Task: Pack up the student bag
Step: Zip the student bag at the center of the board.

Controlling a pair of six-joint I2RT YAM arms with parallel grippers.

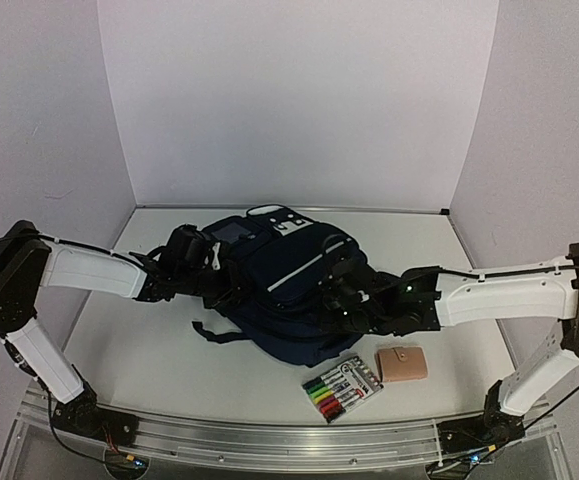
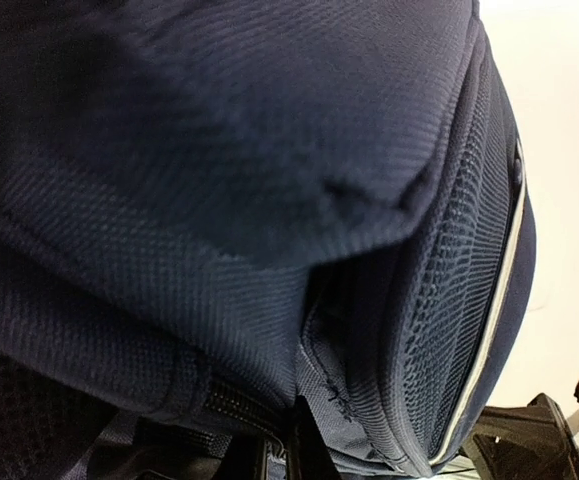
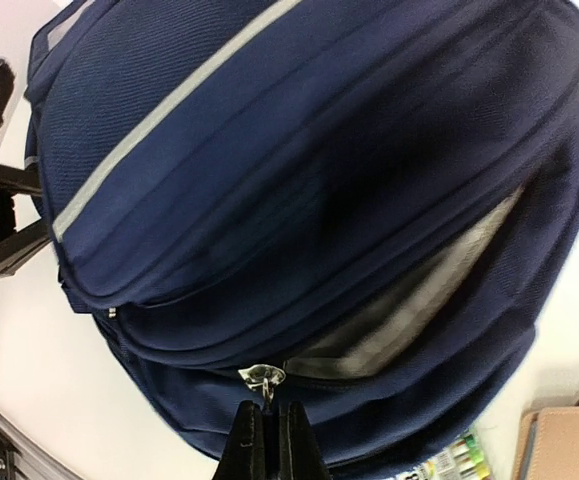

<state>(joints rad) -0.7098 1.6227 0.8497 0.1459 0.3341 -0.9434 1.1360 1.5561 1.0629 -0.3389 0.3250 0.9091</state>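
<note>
The pale bench [image 1: 119, 340] carries three things. The navy student bag [image 1: 279, 290] lies across its middle and is the largest of them. Nearer the front, to the right, a pack of coloured markers [image 1: 342, 388] lies at a slant, with a tan wallet [image 1: 402, 364] just beside it on the right, near the bag's edge

One navy student bag [image 1: 269, 290] lies on the counter [image 1: 149, 370]. Beside it are one pack of coloured markers [image 1: 342, 388], its pens too small to count, and one tan wallet [image 1: 402, 364]. Two robot arms are in view: one left arm [image 1: 89, 270] and one right arm [image 1: 499, 297]
</note>
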